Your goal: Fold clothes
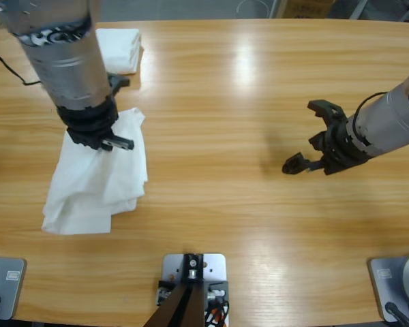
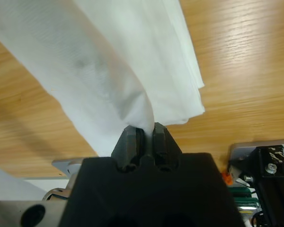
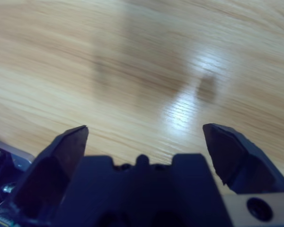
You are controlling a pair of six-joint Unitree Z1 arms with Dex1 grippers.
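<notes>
A crumpled white T-shirt hangs and drapes onto the wooden table at the left. My left gripper is shut on a bunch of its cloth, and in the left wrist view the white fabric rises out from between the closed jaws of that gripper. My right gripper hovers over bare wood at the right, jaws wide apart, with nothing between them; the right wrist view shows that gripper above plain tabletop. No lettering shows on the shirt.
A folded white garment lies at the table's back left, partly behind the left arm. The rig's base shows at the lower right of the left wrist view. Bare wood lies between the two arms.
</notes>
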